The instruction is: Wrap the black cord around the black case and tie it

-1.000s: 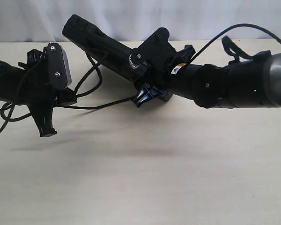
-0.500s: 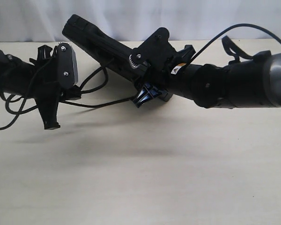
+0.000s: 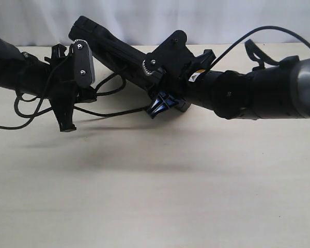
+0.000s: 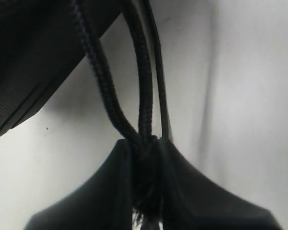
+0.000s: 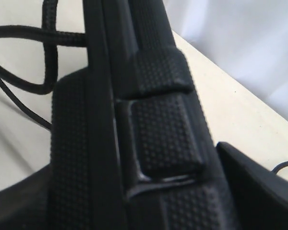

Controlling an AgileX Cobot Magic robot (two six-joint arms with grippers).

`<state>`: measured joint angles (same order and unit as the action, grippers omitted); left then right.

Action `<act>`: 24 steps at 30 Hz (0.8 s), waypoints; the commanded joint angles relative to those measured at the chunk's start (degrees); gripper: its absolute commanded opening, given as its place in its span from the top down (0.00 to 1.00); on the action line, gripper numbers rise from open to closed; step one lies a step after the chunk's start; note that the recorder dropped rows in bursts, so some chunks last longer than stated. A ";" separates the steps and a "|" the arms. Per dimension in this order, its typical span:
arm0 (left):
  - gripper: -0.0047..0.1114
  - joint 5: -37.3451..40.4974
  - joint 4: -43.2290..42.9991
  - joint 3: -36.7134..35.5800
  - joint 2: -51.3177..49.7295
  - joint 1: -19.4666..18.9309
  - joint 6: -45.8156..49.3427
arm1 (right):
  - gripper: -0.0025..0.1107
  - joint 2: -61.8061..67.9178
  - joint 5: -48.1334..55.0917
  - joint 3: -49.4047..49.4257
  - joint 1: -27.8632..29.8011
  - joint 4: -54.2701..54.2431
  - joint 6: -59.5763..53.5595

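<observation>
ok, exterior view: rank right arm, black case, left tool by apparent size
1. right arm: largest, though it may be nearer the camera.
2. black case: partly hidden behind the arm.
3. left tool: smallest.

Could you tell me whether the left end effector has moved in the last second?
Yes. In the exterior view the left end effector, gripping the black cord, has shifted right and slightly up, toward the black case, which stayed put.

Soft even light, faint diffuse shadows, dim blurry wrist close-ups.
</observation>
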<state>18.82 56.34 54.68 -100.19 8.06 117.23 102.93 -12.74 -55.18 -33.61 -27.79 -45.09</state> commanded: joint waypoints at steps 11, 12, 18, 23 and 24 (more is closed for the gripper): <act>0.96 0.37 6.05 4.38 -2.23 0.02 -0.29 | 0.94 0.37 5.34 0.92 0.08 -3.49 4.21; 0.96 0.72 6.05 4.38 -2.23 0.02 -0.29 | 0.94 0.37 5.34 0.92 0.08 -3.49 4.21; 0.96 8.98 2.90 4.38 -2.23 0.68 1.58 | 0.94 0.37 5.34 0.92 0.08 -3.49 4.21; 0.96 9.04 -2.16 4.38 -2.23 1.47 1.47 | 0.94 0.37 5.34 0.92 0.08 -3.49 4.21; 0.96 9.04 -3.13 4.38 -2.23 1.21 1.47 | 0.94 0.37 5.34 0.92 0.08 -3.49 4.21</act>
<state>27.38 55.26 58.78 -102.33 9.31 118.51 102.90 -12.74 -55.18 -33.61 -27.92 -44.99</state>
